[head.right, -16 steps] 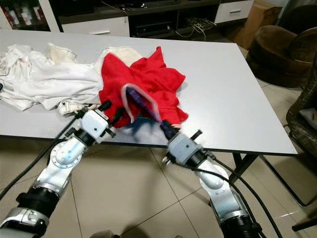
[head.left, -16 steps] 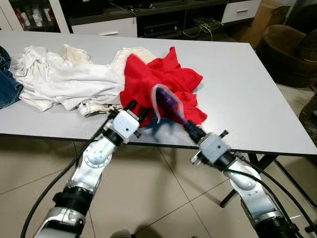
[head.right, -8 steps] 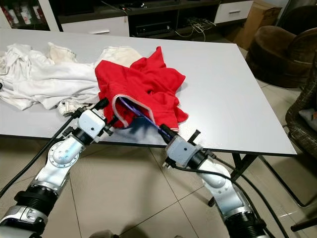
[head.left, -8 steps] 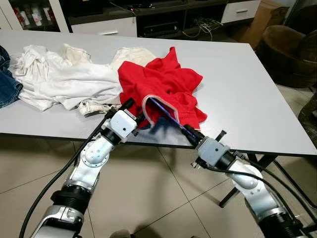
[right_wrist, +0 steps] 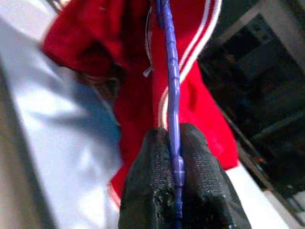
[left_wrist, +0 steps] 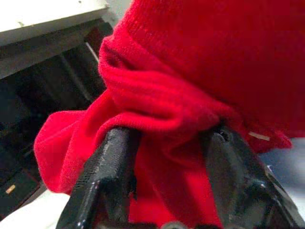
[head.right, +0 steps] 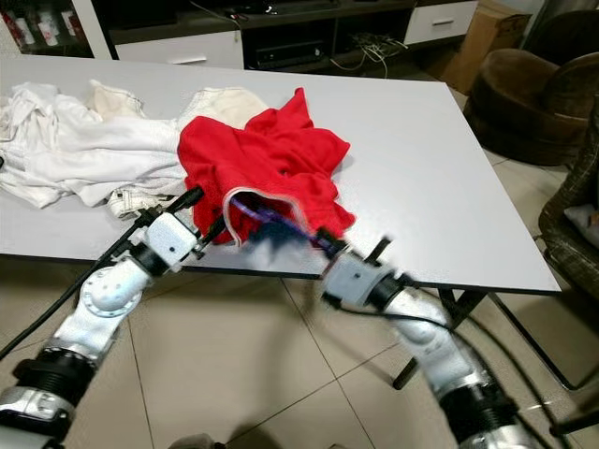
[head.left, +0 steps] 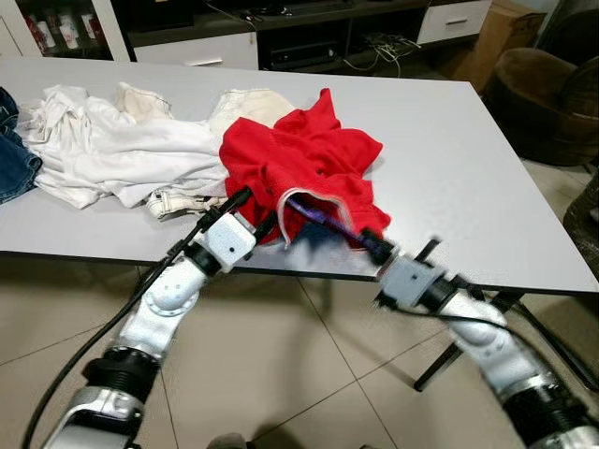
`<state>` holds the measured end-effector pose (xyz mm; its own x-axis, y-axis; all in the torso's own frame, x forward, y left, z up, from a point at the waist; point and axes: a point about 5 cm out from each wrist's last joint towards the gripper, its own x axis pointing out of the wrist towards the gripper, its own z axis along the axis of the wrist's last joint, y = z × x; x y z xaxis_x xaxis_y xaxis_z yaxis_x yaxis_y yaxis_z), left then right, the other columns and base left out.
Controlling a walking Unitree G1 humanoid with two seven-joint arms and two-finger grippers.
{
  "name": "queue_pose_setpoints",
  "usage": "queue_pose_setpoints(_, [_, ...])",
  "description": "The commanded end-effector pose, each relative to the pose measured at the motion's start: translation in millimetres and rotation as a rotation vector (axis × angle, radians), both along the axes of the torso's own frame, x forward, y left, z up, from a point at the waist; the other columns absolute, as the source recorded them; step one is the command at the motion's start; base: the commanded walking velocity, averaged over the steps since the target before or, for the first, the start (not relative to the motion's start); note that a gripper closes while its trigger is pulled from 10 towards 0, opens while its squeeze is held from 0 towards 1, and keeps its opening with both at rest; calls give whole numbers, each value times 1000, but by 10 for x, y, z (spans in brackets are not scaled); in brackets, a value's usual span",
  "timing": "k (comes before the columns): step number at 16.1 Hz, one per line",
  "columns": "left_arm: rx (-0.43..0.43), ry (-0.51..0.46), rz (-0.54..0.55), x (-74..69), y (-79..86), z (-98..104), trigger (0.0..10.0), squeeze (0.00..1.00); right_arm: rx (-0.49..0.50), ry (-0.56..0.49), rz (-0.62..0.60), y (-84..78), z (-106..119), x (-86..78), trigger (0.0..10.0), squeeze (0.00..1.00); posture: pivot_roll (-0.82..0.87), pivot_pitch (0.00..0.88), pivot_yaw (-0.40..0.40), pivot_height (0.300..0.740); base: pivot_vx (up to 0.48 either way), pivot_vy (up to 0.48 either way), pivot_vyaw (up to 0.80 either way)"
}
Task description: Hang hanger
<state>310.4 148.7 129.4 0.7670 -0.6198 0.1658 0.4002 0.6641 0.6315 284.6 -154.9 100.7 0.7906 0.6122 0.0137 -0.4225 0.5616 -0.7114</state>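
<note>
A red shirt [head.left: 304, 164] with a white-striped hem lies bunched near the front edge of the grey table [head.left: 468, 178]. My left gripper [head.left: 255, 213] is open at the red shirt's front left. A purple hanger [head.left: 323, 217] reaches into the shirt's opening. My right gripper [head.left: 370, 245] is shut on the hanger's thin purple bar [right_wrist: 170, 95], just off the table's front edge. The far part of the hanger is hidden inside the cloth.
White clothes [head.left: 112, 150] are heaped on the table's left half, with blue jeans [head.left: 14, 159] at the far left edge. A brown armchair [head.left: 547, 89] stands at the right. A TV cabinet [head.left: 281, 37] runs behind the table. The table's right half is bare.
The hanger has gone deeper and lower into the shirt's opening; the hem, lifted a second ago, has dropped over it. My right arm has shifted right and is blurred.
</note>
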Motion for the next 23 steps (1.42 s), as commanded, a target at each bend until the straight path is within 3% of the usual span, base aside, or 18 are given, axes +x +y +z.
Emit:
queue_pose_setpoints(1, [18,-23,-50,-15,-51,51,10000,0,-1,-14,-26,-38,27,38,10000,0,109,0,-10,740,0,0,0])
queue_pose_setpoints(2, [13,-21,-59,-23,-50,53,10000,1000,1,-18,-35,-55,37,51,10000,0,109,0,-10,740,0,0,0])
queue_pose_setpoints(7, [48,-42,-66,-30,-33,72,10000,1000,-43,-41,-37,-105,31,80,10000,0,109,0,-9,740,0,0,0])
queue_pose_setpoints(8, [91,-48,-83,-28,-22,85,10000,0,-91,-51,-17,-101,9,70,10000,0,109,0,-9,740,0,0,0])
queue_pose_setpoints(9, [139,-67,-98,-26,9,126,10000,0,-144,-61,-6,-111,-22,69,10000,0,109,0,-9,740,0,0,0])
queue_pose_setpoints(14, [224,-111,-103,-6,64,216,10000,0,-187,-94,-28,-158,-9,111,10000,0,111,0,-12,740,0,0,0])
queue_pose_setpoints(18, [276,-126,-105,14,117,255,10000,0,-251,-147,8,-124,9,114,10000,0,111,0,-12,740,0,0,0])
queue_pose_setpoints(20, [358,-125,-149,14,97,238,10000,0,-336,-206,75,-53,35,98,10000,0,111,0,-12,740,0,0,0])
queue_pose_setpoints(23, [414,-113,-191,-3,71,197,10000,0,-354,-247,96,-24,88,105,10000,0,116,0,-7,740,0,0,0])
